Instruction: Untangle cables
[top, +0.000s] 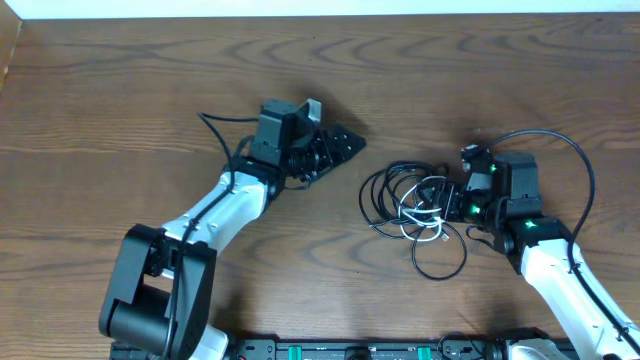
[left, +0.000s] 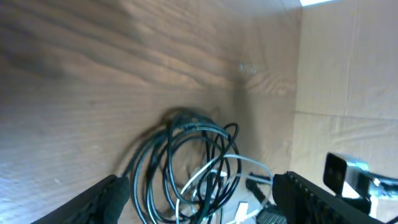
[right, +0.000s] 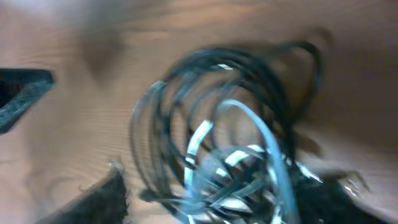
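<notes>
The cables lie in one tangled heap right of the table's middle. The black cables (top: 385, 190) form overlapping loops, and the shorter white cable (top: 420, 222) is knotted in among them. My left gripper (top: 345, 145) is open and empty, a short way left of the heap. In the left wrist view its fingers (left: 202, 199) frame the black loops (left: 180, 143) and the white cable (left: 208, 171) ahead. My right gripper (top: 448, 200) is at the heap's right edge. In the blurred right wrist view its fingers (right: 211, 202) are spread, with black loops (right: 161, 106) and white cable (right: 199, 140) between them.
The wooden table (top: 120, 110) stretches left and back. A cardboard wall (left: 348, 74) stands beyond the table in the left wrist view. A thick black wire (top: 570, 150) fixed to the right arm arcs over the table behind that arm.
</notes>
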